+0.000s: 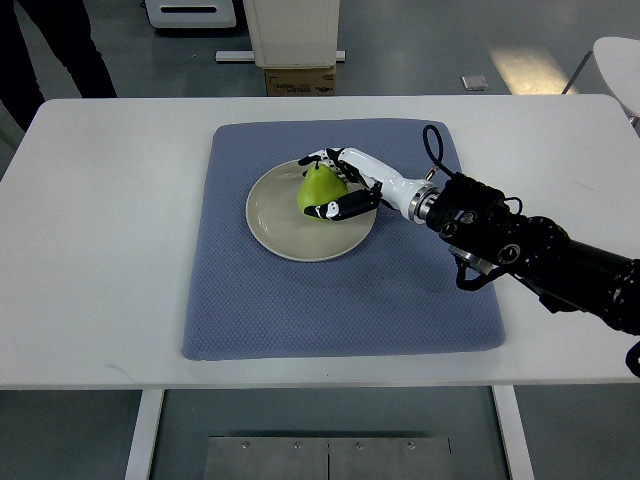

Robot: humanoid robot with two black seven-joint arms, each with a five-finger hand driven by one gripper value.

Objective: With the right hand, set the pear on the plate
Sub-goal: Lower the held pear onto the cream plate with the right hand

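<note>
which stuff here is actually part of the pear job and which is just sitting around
Part of the job:
- pear, over the plate with the fingers around it
- plate, on the blue mat
- right hand, gripping the pear

Just lying about:
- blue mat
- white table
- cardboard box on the floor beyond the table
- person's legs, top left

The black, jointed right arm (545,255) is extended in from the right edge and angled up and to the left. A white-shelled wrist section (400,188) is joined to it behind a metal ring. The white and black right hand (340,185) is held with its fingers curled around a green pear (318,188); the black-tipped thumb (335,209) is pressed along the fruit's near side, and the other fingers (322,157) are wrapped over its far side. A black cable (432,150) is looped above the wrist.
</note>
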